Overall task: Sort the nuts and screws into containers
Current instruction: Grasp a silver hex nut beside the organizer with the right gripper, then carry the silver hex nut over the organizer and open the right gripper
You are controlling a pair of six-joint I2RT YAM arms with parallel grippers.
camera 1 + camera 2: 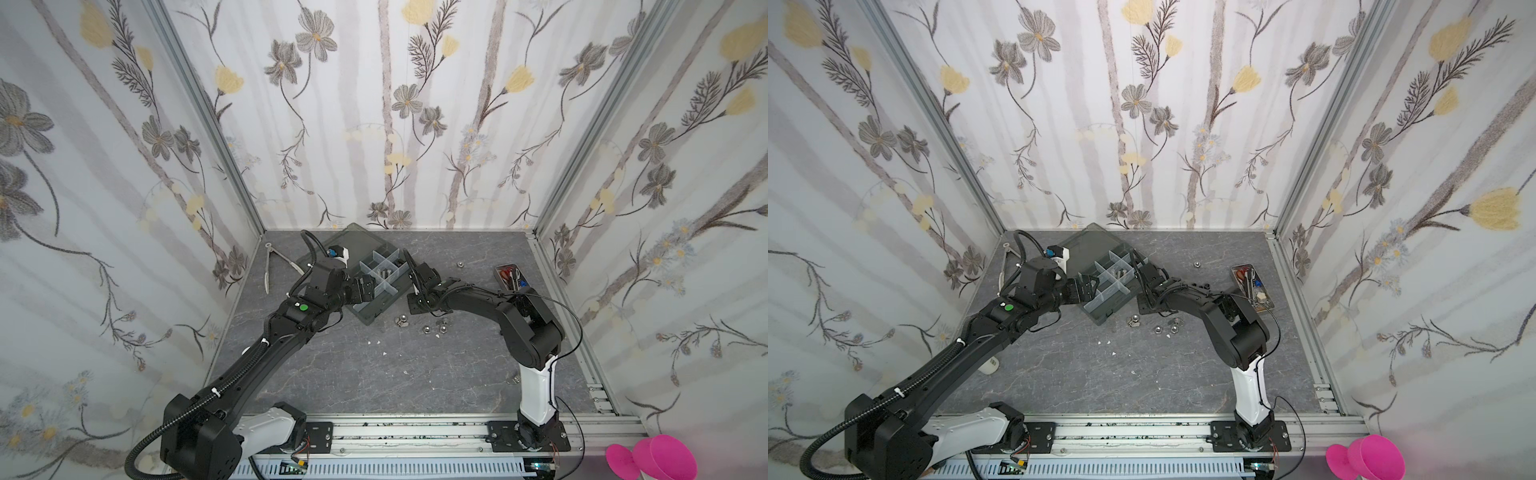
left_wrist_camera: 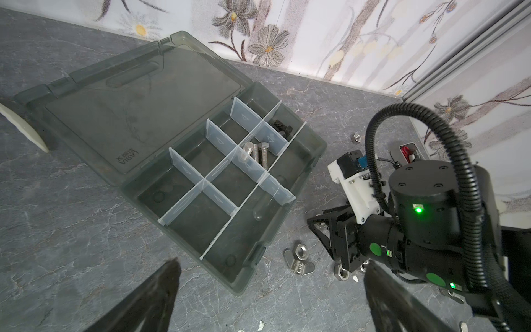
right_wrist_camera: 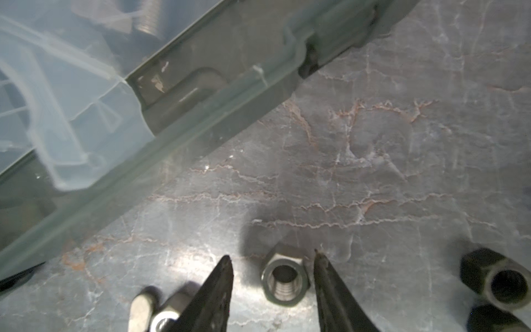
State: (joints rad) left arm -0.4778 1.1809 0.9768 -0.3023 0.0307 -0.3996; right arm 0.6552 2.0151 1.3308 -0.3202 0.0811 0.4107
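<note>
**Right tool straddles a silver nut beside the box; nothing gripped yet**

Your right tool [image 3: 273, 255] sits low over the tabletop [image 3: 373, 158] with its fingers partly apart. One finger is on each side of a silver nut [image 3: 286, 280], which lies flat with its bore facing up. The jaws have not met it: a clear gap shows on one side, and the other finger stands just beside a flat. I judge the straddle sensible, since closing across two flats is the surest pinch on so small a part. Two black nuts [image 3: 500, 280] lie near, clear of the fingers. Another silver piece [image 3: 149, 310] lies just outside one finger, so watch it as you close.

Your left tool [image 2: 273, 263] is spread wide and holds nothing. It hovers by the near corner of the organizer box [image 2: 247, 273], probably to leave the other arm room.

The box lies open, with its lid [image 2: 143, 109] folded flat behind. Two silver screws [image 2: 258, 156] share one compartment and a black screw [image 2: 283, 128] lies in the next, so the colours are kept apart. I cannot make out any nut inside. In a top view, loose nuts [image 1: 428, 328] are scattered just beside the box, and a lone nut [image 1: 460, 263] lies well apart.
</note>
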